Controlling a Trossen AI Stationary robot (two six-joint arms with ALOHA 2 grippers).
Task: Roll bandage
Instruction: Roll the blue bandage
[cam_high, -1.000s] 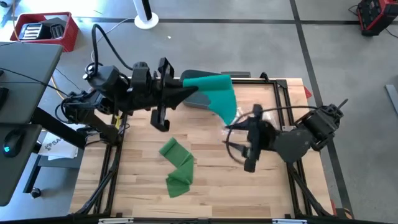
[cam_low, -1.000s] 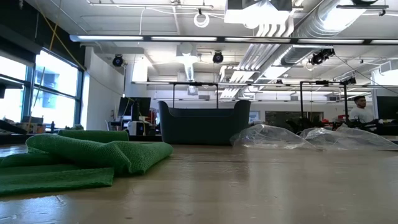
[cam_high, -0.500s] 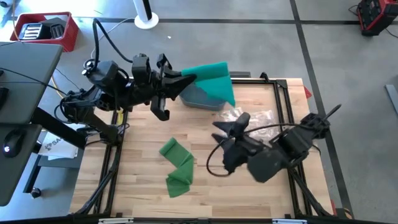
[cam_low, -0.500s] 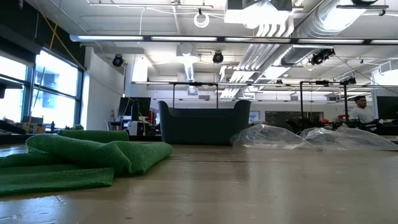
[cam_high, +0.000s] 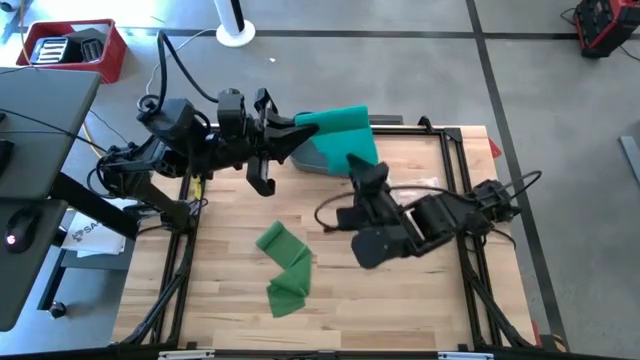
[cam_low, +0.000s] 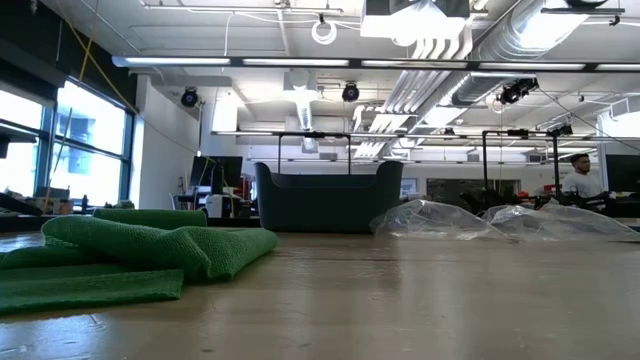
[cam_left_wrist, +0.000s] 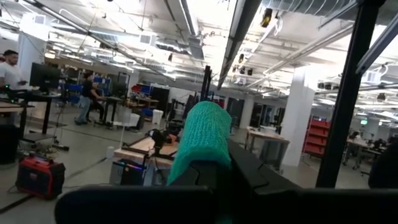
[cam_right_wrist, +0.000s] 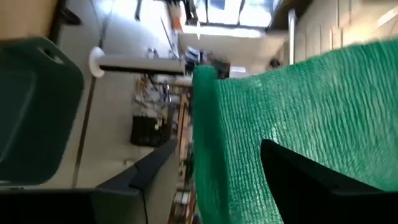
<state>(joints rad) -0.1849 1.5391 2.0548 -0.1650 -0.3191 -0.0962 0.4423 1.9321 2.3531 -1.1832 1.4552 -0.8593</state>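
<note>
Left gripper (cam_high: 300, 128) is closed on the upper end of a green bandage (cam_high: 343, 138) and holds it in the air above the far side of the wooden table (cam_high: 330, 300), over the dark grey bin (cam_high: 320, 162). Right gripper (cam_high: 358, 170) has its fingers spread wide just beside the hanging strip, and in its wrist view the cloth lies between them, not pinched. This bandage hangs flat below a roll at its upper edge, so I judge that the rolling has begun. A second green bandage (cam_high: 283, 268) lies loosely folded on the table near the front, not rolled. Clear plastic wrapping (cam_high: 415, 188) lies beside the bin.
</note>
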